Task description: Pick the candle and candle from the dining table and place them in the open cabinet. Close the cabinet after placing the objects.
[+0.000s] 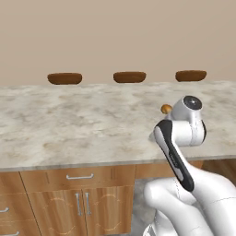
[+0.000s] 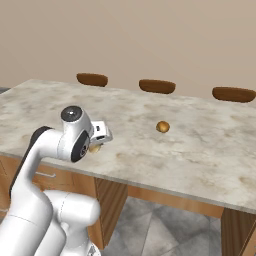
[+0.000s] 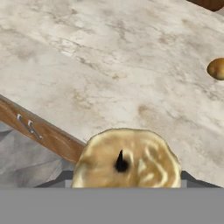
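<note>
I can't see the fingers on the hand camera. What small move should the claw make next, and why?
Probably a short, slow lift straight up. The stubby golden-tan cylinder candle sits right at the claw, near the edge of the beige-grey marbled stone table, but the grip itself is hidden. A small rise should show whether the candle is held.

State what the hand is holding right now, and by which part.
The hand appears to hold the stubby golden-tan candle, gripped by its sides, wick end toward the hand camera, lifted over the dining table near its front edge; the fingers themselves are hidden.
</note>
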{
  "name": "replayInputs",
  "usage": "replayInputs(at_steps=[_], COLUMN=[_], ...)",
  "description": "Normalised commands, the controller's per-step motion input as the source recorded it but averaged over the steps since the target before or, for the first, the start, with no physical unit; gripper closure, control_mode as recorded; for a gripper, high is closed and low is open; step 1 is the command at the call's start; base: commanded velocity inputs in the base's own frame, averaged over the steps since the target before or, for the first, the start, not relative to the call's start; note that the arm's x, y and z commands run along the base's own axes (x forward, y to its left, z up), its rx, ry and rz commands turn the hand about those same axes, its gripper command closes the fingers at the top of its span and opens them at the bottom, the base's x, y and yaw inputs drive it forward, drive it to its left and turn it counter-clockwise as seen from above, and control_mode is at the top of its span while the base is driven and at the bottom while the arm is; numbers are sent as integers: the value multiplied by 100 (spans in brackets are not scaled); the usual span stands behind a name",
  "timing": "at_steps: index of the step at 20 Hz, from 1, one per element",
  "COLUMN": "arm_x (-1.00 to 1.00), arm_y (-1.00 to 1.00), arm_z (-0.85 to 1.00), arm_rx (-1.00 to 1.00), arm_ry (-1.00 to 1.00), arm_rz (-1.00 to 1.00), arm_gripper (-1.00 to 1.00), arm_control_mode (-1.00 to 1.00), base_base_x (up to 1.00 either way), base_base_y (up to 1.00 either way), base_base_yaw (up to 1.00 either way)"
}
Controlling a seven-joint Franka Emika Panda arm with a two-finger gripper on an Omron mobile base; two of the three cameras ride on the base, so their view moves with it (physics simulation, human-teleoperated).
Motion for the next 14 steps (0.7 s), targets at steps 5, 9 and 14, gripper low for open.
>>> replayInputs(at_steps=[5,9,14], arm_x=[-18,-1,0], arm_y=[0,0,0], arm_z=[15,2,0], arm_rx=[0,0,0], arm_ry=[2,2,0], arm_rz=[-4,-3,0], arm_gripper=[100,100,100], arm_control_mode=[-100,-100,-100], base_base_x=[0,0,0], base_base_y=[0,0,0], base_base_yaw=[0,0,0])
